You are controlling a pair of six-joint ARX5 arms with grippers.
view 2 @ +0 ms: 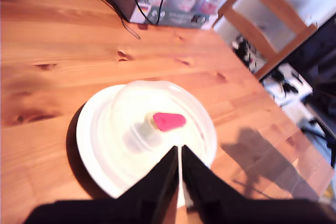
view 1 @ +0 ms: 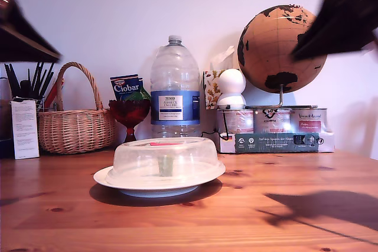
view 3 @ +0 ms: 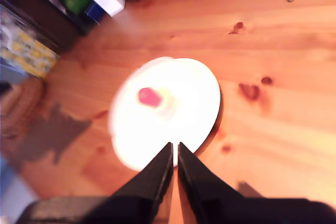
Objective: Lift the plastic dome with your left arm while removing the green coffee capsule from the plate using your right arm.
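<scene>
- Sitting on the plate [view 1: 106, 176], the plastic dome [view 1: 167, 159] is not lifted yet, so no step of the job is done.
- My first pincer [view 2: 179, 153] hangs above the table [view 2: 63, 51], with its two tips pressed together and holding nothing.
- Just past the tips of my first pincer is the rim of the plate, and a bit farther on is the dome's red tab [view 2: 168, 121].
- My second pincer [view 3: 175, 148] also hangs high, tips pressed together, holding nothing.
- Right below and ahead of its tips lies the plate, with the red tab a little farther on; that picture is blurry.
- The green coffee capsule [view 1: 166, 165] stands under the dome, near the middle of the plate, well below both pincers.
- In the exterior view two dark blurry arm shapes show in the top corners, far above the dome. I cannot tell which arm is which there.
- What is left, I think: one pincer must open, come down, pinch the red tab and lift the dome.
- Then the other pincer must open, reach in, pinch the capsule and take it off the plate.
- A bottle [view 1: 175, 87] and a basket [view 1: 75, 119] stand far behind the plate, out of the way.
</scene>
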